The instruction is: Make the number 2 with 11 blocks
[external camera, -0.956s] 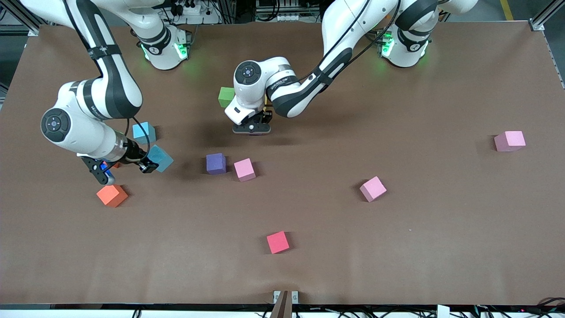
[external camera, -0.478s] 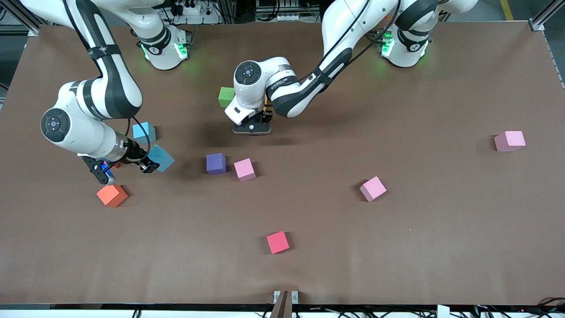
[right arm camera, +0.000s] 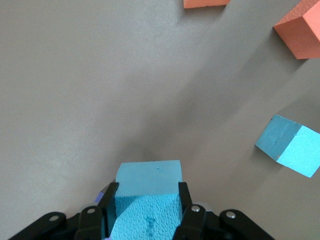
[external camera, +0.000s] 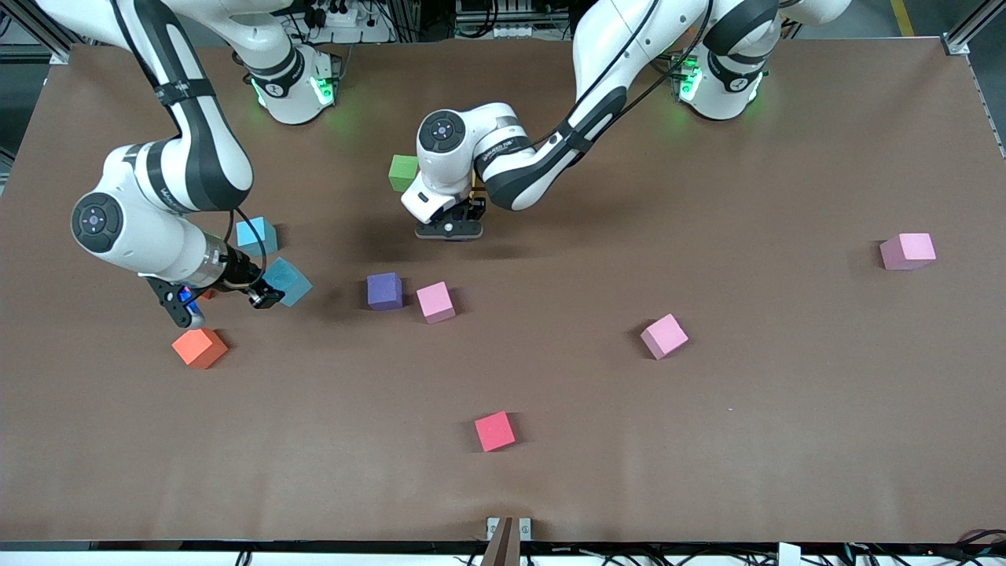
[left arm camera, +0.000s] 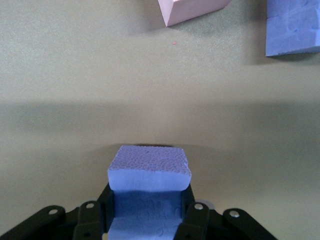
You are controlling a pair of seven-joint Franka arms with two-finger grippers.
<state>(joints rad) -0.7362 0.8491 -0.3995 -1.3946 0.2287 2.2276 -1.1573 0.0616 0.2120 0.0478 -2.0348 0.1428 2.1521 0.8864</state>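
Almost nothing has shifted since the earlier frames; both arms hold their spots.

Left gripper (left arm camera: 148, 220), over the table just beside the green block (external camera: 403, 172), pinches a purple block (left arm camera: 149, 169).

Right gripper (right arm camera: 145, 217), near the right arm's end, clamps a light blue block (external camera: 287, 281).

Loose on the table:
- light blue (external camera: 256, 234), one
- purple (external camera: 384, 291), one
- pink, three (external camera: 435, 302) (external camera: 664, 336) (external camera: 908, 251)
- red (external camera: 494, 431), one
- orange cubes, two (right arm camera: 302, 30) (right arm camera: 205, 3)
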